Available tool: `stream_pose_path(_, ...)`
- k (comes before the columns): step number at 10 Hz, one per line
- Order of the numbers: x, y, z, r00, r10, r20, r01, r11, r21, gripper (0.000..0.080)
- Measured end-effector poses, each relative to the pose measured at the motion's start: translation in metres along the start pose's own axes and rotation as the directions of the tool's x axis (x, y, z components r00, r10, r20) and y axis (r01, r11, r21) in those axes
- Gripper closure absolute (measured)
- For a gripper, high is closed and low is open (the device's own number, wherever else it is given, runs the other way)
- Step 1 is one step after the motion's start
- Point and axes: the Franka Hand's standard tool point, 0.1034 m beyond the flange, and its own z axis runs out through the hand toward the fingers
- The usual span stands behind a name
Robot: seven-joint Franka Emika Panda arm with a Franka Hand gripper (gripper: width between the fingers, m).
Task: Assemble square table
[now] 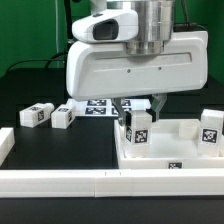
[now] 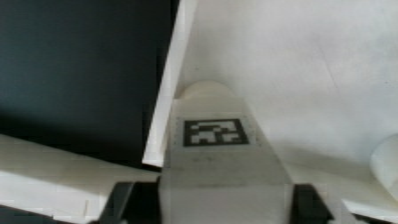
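Two jaws of our gripper (image 1: 140, 106) (image 2: 217, 198) are clamped on a leg (image 1: 138, 128) (image 2: 217, 133), which we hold upright on or just over the panel (image 1: 165, 150) (image 2: 311, 60), close to its rim. The panel lies along the bench edge lined by the rail (image 1: 100, 180), toward the corner on the exterior view's right. We cannot see the socket beneath. If the leg is off-centre or tilted, pressing down could jam it, shove the panel, or twist the leg in our grip.

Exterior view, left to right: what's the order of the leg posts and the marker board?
Order: loose leg post → second loose leg post → marker board → middle leg post, upright on the square panel → far-right leg post, also on it.
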Motion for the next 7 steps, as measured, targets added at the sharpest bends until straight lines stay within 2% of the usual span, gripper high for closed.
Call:
stream_pose_path(2,0.0,0.0004,0.0002,0.98,0.199,-0.003,-0.199,0.98,0.005,0.0515)
stream_pose_path(4,-0.0001,0.0011,0.0005,0.913,0.408,-0.014,-0.407,0.913,0.011,0.0515)
stream_pose_path(7,-0.0001,0.002,0.0005,0.696,0.718,-0.025,-0.717,0.696,0.018,0.0514)
